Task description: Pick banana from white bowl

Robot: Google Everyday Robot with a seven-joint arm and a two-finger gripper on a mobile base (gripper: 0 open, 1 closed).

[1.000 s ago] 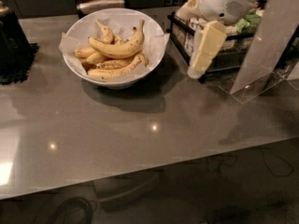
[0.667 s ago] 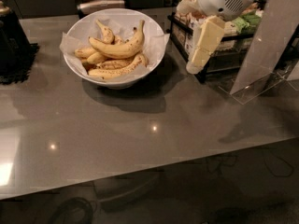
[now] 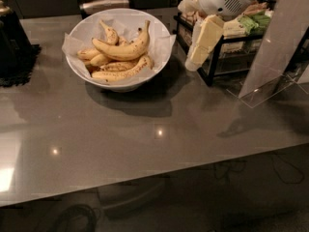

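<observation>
Gripper [image 3: 193, 62] top right, arm cropped

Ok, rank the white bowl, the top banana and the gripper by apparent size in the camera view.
1. white bowl.
2. banana and gripper, right of the bowl by the rack: alike, unranked.

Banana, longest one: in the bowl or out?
In. The long curved yellow banana lies atop other bananas inside the round white bowl; gripper hangs apart, to its right.

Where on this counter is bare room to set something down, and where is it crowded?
Bare: the wide counter stretch from the white bowl to the near edge. Crowded: back right, where the gripper hangs by the black rack, right of the bowl, near the clear stand.
</observation>
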